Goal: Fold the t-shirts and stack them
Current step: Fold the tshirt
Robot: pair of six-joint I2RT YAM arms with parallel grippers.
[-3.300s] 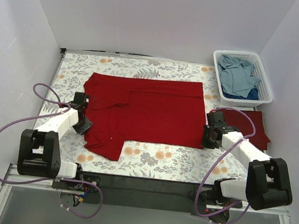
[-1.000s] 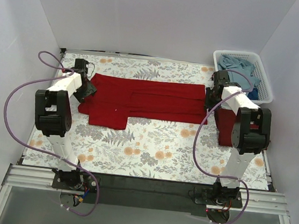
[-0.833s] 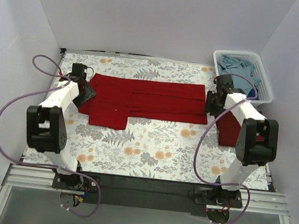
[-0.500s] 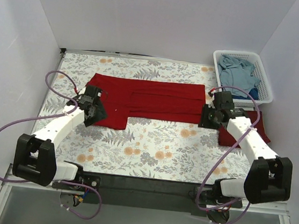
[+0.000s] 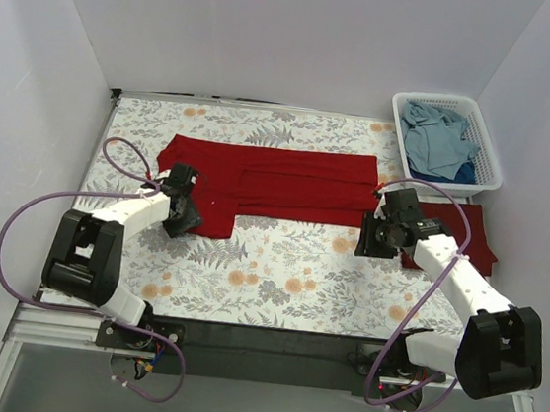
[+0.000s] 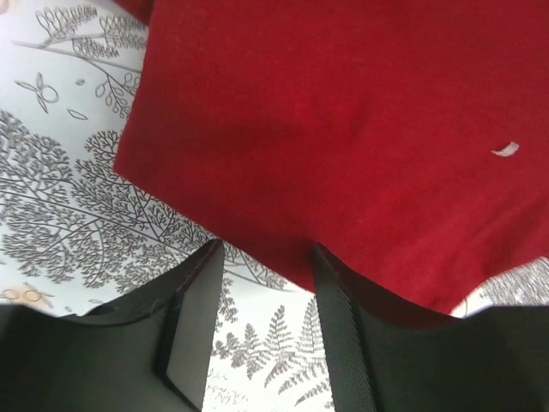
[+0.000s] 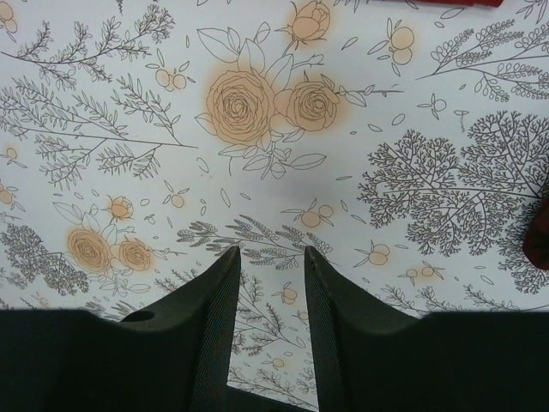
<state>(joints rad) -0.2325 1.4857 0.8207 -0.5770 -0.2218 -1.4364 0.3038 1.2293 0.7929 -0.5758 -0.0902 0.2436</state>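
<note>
On table (image 5: 278, 266): red t-shirt (image 5: 288, 183) folded lengthwise, seemingly flat; left gripper (image 6: 266, 253), right gripper (image 7: 270, 252) both parted.

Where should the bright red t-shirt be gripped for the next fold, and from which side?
Grip the near hem of the sleeve flap at the left end of the bright red t-shirt, from the near side: it juts past the folded strip, free edge facing the left hand.
</note>
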